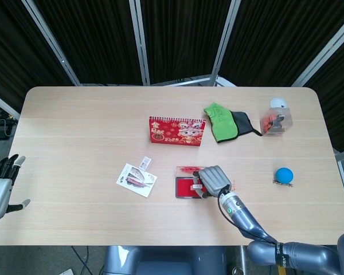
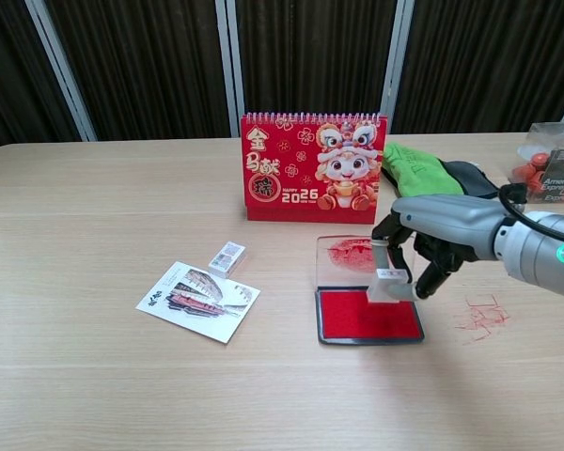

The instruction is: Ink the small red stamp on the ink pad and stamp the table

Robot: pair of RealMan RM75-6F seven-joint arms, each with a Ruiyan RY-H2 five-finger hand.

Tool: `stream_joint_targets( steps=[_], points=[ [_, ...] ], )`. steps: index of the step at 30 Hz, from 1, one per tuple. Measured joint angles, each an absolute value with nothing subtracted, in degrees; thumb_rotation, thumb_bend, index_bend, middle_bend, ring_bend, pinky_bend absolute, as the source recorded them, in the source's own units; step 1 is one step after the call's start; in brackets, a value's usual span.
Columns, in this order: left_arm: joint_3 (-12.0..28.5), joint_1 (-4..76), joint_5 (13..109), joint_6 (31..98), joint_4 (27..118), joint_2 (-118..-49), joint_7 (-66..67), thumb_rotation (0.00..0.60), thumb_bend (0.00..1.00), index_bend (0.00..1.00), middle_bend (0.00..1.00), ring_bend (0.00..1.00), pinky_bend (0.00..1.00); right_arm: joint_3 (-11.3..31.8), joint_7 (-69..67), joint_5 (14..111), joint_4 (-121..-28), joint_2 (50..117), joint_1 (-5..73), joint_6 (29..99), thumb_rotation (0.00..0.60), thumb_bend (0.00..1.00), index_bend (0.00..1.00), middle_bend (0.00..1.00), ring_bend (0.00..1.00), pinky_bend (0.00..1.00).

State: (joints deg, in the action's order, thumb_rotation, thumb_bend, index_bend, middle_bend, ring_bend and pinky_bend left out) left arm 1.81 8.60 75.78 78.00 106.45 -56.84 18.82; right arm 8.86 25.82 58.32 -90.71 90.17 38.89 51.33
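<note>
While the stamp (image 2: 388, 284) sits pressed down on the pad (image 2: 369, 315), we judge the task to be in an inking step, with the stamping of the table to follow. Red marks (image 2: 480, 316) already lie on the wood just right of the pad, so at least one print looks done; whether this inking feeds another print we cannot say.

Going left to right: at the far lower left of the head view our left hand (image 1: 0, 186) hangs off the table edge, fingers apart and holding nothing. Left of center lie a card (image 2: 198, 300) and, just above it, a small box (image 2: 227, 256). Behind them, at the middle, stands the calendar (image 2: 314, 168). Below it, center-right in the chest view, is the pad, its clear lid (image 2: 365, 259) propped upright at the back and smeared red inside; the tray holds the red ink surface, and the stamp's base rests on its right part. Our right hand (image 2: 423, 246) reaches in from the right and pinches the stamp's pale handle between thumb and fingers.

Further right, a green cloth (image 1: 220, 121) and a dark cloth (image 1: 243, 122) lie together. At the upper right a clear box (image 1: 276, 121) holds something red; we cannot tell what. A blue ball (image 1: 284, 175) sits at the right.
</note>
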Motion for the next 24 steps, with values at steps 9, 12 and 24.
stream_joint_targets(
  steps=[9, 12, 24],
  points=[
    [1.84, 8.85, 75.53, 77.70, 106.39, -56.97, 18.96, 0.600, 0.00, 0.00, 0.00, 0.00, 0.00, 8.02, 24.68, 58.52, -88.55, 91.86, 39.36, 51.73, 0.600, 0.61, 0.58, 0.60, 0.89, 1.00],
    [1.87, 8.92, 75.34, 77.57, 106.33, -56.95, 18.86, 0.600, 0.00, 0.00, 0.00, 0.00, 0.00, 7.65, 24.45, 58.51, -87.67, 92.33, 39.37, 51.63, 0.600, 0.61, 0.58, 0.60, 0.89, 1.00],
    [1.73, 8.99, 75.34, 77.56, 106.41, -57.00, 19.05, 0.600, 0.00, 0.00, 0.00, 0.00, 0.00, 5.61, 22.80, 59.59, -83.32, 94.37, 39.09, 51.14, 0.600, 0.61, 0.59, 0.61, 0.89, 1.00]
  ],
)
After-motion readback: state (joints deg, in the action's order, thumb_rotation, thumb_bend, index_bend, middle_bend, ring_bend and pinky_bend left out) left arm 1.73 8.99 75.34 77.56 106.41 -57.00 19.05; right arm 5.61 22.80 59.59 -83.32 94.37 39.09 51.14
